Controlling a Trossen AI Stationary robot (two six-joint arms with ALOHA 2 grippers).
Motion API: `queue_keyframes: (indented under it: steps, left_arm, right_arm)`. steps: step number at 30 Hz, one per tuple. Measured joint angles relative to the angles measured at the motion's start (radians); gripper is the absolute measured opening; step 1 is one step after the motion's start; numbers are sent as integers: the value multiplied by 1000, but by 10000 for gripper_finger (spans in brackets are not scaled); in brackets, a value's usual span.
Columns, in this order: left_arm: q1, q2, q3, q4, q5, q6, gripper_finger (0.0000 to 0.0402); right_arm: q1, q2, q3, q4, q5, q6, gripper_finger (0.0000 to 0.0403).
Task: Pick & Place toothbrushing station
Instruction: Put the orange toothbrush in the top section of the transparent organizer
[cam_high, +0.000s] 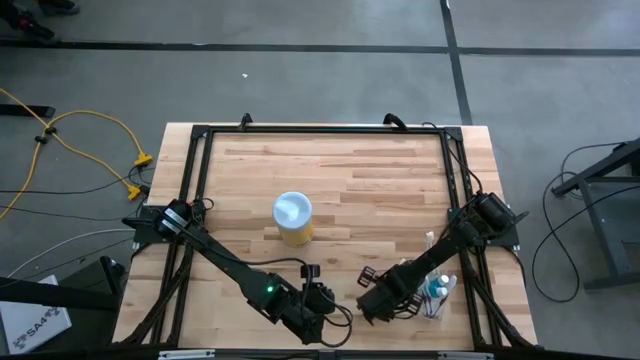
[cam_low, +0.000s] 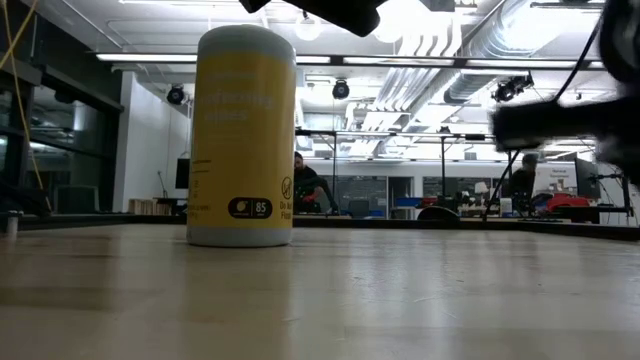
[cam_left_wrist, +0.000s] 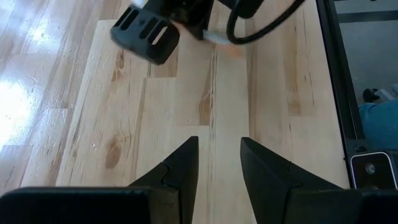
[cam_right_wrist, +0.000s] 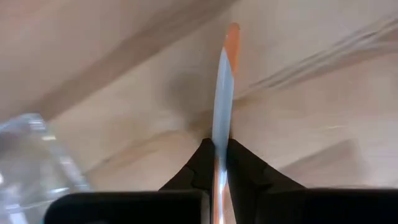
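Right tool (cam_right_wrist: 214, 163): you see it pinching a white-and-orange toothbrush (cam_right_wrist: 222, 93) low over the front of the worktop (cam_high: 380, 180).
Left tool (cam_left_wrist: 214, 163): spread, holding nothing, just beside the right one.
Holder cup (cam_right_wrist: 28, 162): clear, close by the right tool.
Bottles (cam_high: 437, 292): teal-and-white, at the worktop's right front edge.
Canister (cam_low: 243, 136): yellow, upright mid-worktop.
Room: a lit workshop; people sit behind.

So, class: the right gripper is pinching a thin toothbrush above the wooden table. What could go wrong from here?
1. The right gripper pinches the thin white-and-orange toothbrush partway along, so it might swivel or slip.
2. The clear plastic holder cup sits close by; a swing could knock it.
3. The open left gripper hovers near the right arm's gripper, so the two could bump.
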Motion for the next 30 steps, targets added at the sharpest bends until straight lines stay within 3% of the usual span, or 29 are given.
queue_keyframes:
  steps: [6,30]
  left_arm:
    - [3,0,0,0,0,0,112]
    - [3,0,0,0,0,-4,112]
  right_arm:
    - [-13,0,56,17,8,-53,15]
    - [-72,-2,60,149,49,-213,14]
